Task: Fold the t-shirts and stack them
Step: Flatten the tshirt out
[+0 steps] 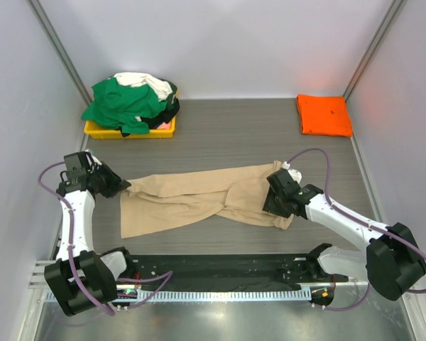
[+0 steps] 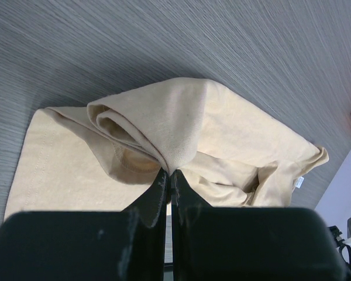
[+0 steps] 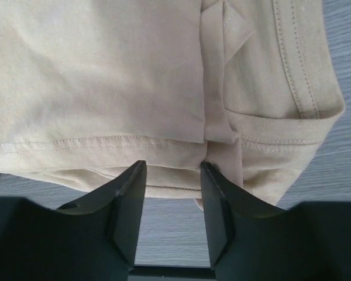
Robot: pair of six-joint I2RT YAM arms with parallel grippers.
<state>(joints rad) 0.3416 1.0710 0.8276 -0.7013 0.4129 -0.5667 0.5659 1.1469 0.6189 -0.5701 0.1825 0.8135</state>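
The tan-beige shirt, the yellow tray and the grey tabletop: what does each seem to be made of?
The tan-beige short-sleeved shirt: soft matte knit cloth, probably cotton jersey; it creases loosely and shows stitched hems. The shallow yellow tray: likely smooth moulded plastic, judging by its thin, evenly coloured rim. The grey tabletop: hard and matte with fine streaked grain, perhaps laminate.

No readable text, label, brand or number shows anywhere.
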